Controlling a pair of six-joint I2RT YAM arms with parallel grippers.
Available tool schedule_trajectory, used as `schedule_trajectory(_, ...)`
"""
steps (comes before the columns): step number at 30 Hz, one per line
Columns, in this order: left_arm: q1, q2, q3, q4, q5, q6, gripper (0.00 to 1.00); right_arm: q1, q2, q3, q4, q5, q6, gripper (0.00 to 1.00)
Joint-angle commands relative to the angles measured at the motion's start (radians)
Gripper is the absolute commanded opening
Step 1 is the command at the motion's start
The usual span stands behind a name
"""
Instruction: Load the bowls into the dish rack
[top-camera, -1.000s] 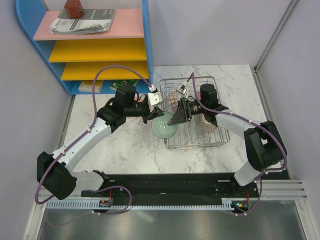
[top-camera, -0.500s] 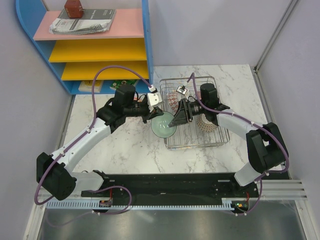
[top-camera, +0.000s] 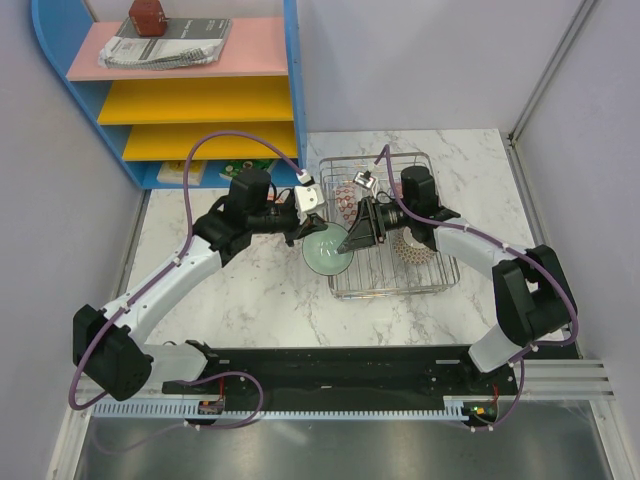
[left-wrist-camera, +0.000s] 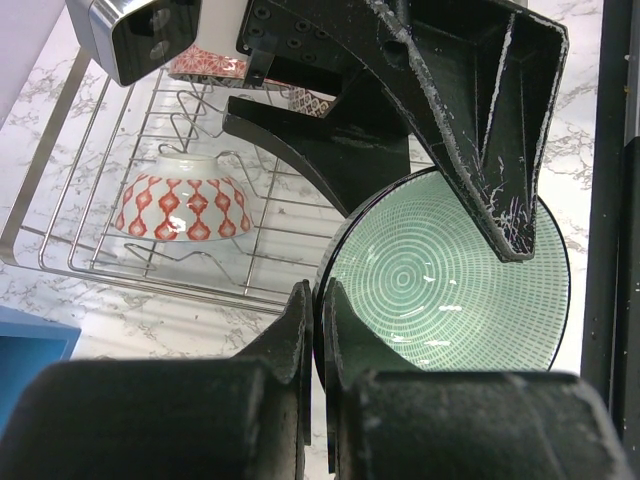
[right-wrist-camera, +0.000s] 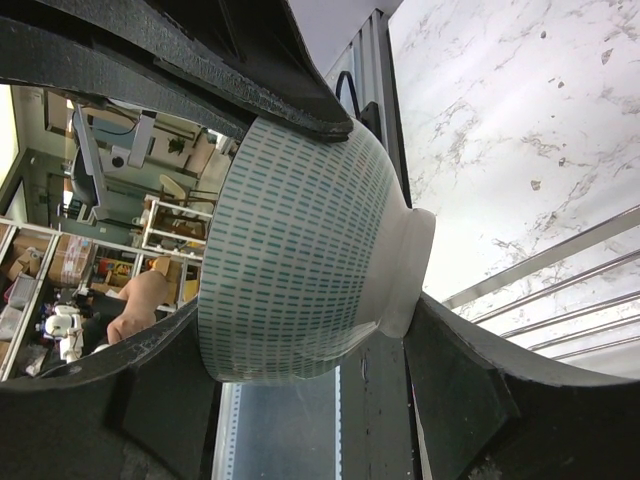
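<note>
The pale green bowl (top-camera: 326, 252) is held open side up over the left rim of the chrome dish rack (top-camera: 440, 285). My left gripper (top-camera: 306, 232) is shut on its rim, seen close in the left wrist view (left-wrist-camera: 318, 292) beside the bowl's ringed inside (left-wrist-camera: 450, 270). My right gripper (top-camera: 352, 240) straddles the same bowl (right-wrist-camera: 300, 250), one finger at the rim and the other against the foot (right-wrist-camera: 440, 340). A red-and-white bowl (left-wrist-camera: 182, 200) lies upside down in the rack (left-wrist-camera: 60, 170). A beige mesh bowl (top-camera: 412, 245) leans in the rack behind my right arm.
A blue shelf unit (top-camera: 190, 100) with pink and yellow shelves stands at the back left, a notebook and a red object on top. Grey walls close in both sides. The rack wires (right-wrist-camera: 560, 270) run just below the bowl.
Almost nothing: both grippers and the green bowl stay in place over the rack's left rim; the right arm shifted very slightly.
</note>
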Motion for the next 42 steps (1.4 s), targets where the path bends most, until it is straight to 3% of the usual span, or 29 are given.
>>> schedule_trajectory(1,-0.002,-0.015,0.006,0.07,0.035,0.009,0.02,-0.002,-0.043,0.026,0.056,-0.018,-0.004,0.14)
schedule_trajectory(4,-0.003,-0.013,0.003,0.07,0.038,0.007,0.02,-0.002,-0.048,0.018,0.076,-0.006,0.01,0.0)
schedule_trajectory(7,-0.002,-0.01,0.003,0.068,0.039,0.009,0.09,-0.002,-0.057,0.007,0.089,0.01,0.016,0.0)
schedule_trajectory(8,-0.003,-0.009,0.001,0.068,0.042,0.009,0.21,-0.003,-0.059,0.006,0.091,0.014,0.018,0.0)
schedule_trajectory(10,-0.002,-0.01,0.0,0.068,0.045,0.01,0.32,-0.006,-0.059,0.003,0.091,0.028,0.018,0.0)
schedule_trajectory(11,-0.002,-0.007,0.0,0.068,0.048,0.01,0.45,-0.008,-0.059,0.001,0.093,0.031,0.016,0.0)
schedule_trajectory(12,-0.003,-0.007,-0.002,0.068,0.048,0.01,0.51,-0.014,-0.057,0.0,0.093,0.04,0.016,0.0)
schedule_trajectory(19,0.0,0.0,0.001,0.07,0.035,0.0,0.78,-0.022,-0.048,-0.008,0.09,0.068,0.018,0.0)
schedule_trajectory(21,0.003,-0.001,0.006,0.076,0.024,-0.016,0.92,-0.025,-0.05,-0.006,0.079,0.076,0.002,0.0)
schedule_trajectory(23,0.021,-0.004,0.011,0.083,0.018,-0.029,1.0,-0.028,-0.053,-0.003,0.048,0.094,-0.016,0.0)
schedule_trajectory(30,0.153,-0.035,0.021,0.096,0.047,-0.124,1.0,-0.045,-0.102,0.059,-0.176,0.2,-0.209,0.0)
schedule_trajectory(31,0.185,-0.046,0.015,0.094,0.041,-0.131,1.0,-0.046,-0.108,0.072,-0.267,0.217,-0.288,0.0)
schedule_trajectory(36,0.309,-0.059,-0.008,0.053,0.033,-0.138,1.0,-0.046,-0.134,0.174,-0.542,0.413,-0.496,0.0)
schedule_trajectory(42,0.415,-0.062,-0.061,0.025,-0.03,-0.148,1.0,-0.045,-0.152,0.27,-0.742,0.698,-0.688,0.0)
